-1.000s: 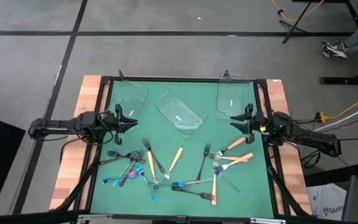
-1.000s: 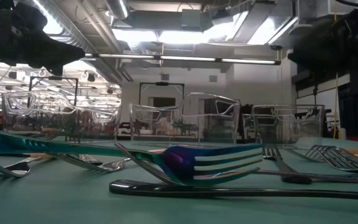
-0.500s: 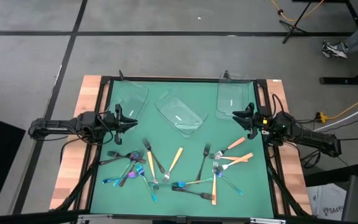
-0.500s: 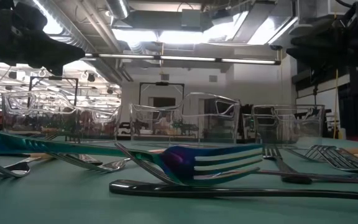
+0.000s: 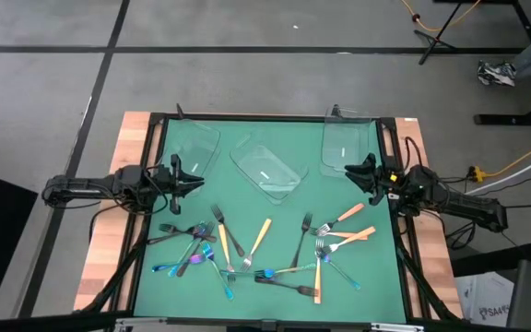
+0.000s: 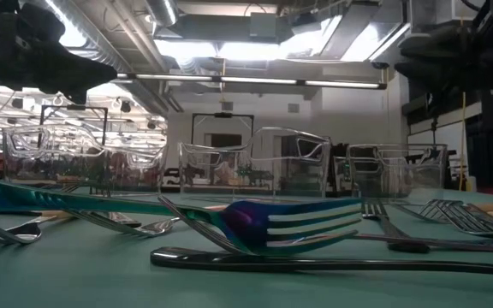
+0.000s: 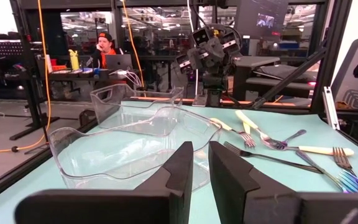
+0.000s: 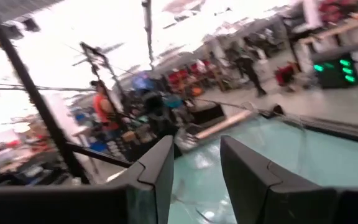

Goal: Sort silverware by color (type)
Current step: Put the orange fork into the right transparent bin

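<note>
While nothing is yet gripped, left gripper (image 5: pixel 181 177) at middle left of the high view, fingers a narrow gap apart and empty; right gripper (image 5: pixel 365 174) at middle right, fingers apart too, probably tilted upward, though the wrist picture blurs. Both parked at the mat's (image 5: pixel 284 134) edges, presumably to keep the middle free. Silverware (image 5: pixel 261 249) strewn across the lower half, overlapping: dark forks, iridescent blue-purple ones, silver with tan handles. Clear trays (image 5: pixel 267 171) along the upper half, seemingly holding nothing, likely awaiting one kind each.
</note>
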Controlling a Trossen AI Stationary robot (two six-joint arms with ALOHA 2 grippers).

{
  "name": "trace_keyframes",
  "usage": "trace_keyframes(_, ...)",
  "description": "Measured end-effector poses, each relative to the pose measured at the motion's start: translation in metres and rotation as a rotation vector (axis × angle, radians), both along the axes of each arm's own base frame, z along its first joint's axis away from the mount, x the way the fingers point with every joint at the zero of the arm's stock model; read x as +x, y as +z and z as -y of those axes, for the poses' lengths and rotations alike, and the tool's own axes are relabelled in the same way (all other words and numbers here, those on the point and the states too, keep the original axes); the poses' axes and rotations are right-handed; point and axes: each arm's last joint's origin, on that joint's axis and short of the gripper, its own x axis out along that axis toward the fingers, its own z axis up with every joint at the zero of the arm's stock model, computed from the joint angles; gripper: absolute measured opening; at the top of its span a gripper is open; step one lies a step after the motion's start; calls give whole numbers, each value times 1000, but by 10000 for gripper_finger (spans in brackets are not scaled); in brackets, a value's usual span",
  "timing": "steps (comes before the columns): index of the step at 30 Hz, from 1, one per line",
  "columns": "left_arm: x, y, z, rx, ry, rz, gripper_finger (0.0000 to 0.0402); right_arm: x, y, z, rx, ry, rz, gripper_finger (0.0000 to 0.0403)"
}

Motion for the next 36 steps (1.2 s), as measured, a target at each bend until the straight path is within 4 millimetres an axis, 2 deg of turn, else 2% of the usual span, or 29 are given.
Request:
trace_keyframes(6,0,0,0,0,1,0,46,-6,25,-3,-54,47,56,124)
trace_keyframes(12,0,0,0,0,1,0,46,-6,52,-4,-114,57,-26,124)
trace_keyframes(23,0,0,0,0,2,0,46,18,99,-2,-228,178,-374,124)
trace_keyframes(28,0,0,0,0,2,0,46,27,118,0,-197,218,-584,124)
trace_keyframes(31,0,0,0,0,2,0,46,31,123,1,-161,239,-696,124)
trace_keyframes(36,0,0,0,0,4,0,46,46,117,2,-100,328,-824,124)
